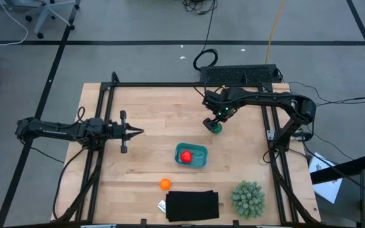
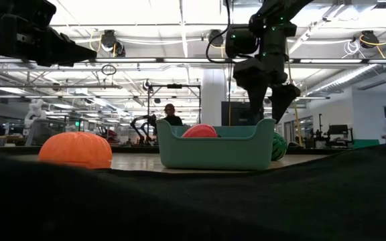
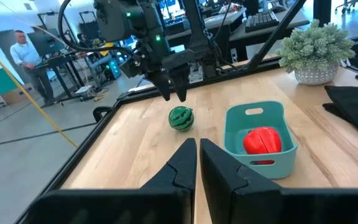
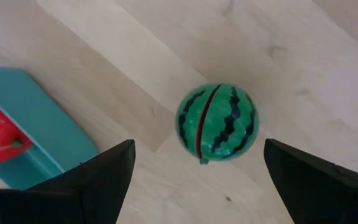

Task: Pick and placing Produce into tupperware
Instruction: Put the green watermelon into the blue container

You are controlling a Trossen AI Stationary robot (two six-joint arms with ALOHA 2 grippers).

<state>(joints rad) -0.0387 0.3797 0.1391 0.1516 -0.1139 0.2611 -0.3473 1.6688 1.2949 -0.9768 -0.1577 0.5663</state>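
Right hand [image 4: 194, 186] spread wide above green melon [image 4: 217, 124], clear of tupperware [image 4: 39, 134].

Light wooden worktop [image 1: 144, 107] carries: teal tupperware [image 1: 198, 160] near centre, toy watermelon [image 1: 216, 128], orange toy fruit [image 1: 165, 183], black flat rectangle [image 1: 192, 206], pale-green spiky plant ball [image 1: 248, 198]

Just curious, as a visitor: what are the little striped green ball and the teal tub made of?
The striped green watermelon ball looks like glossy moulded plastic: it has a seam down its middle and a soft sheen. The teal rectangular tub seems smooth matte plastic, with rounded moulded corners.
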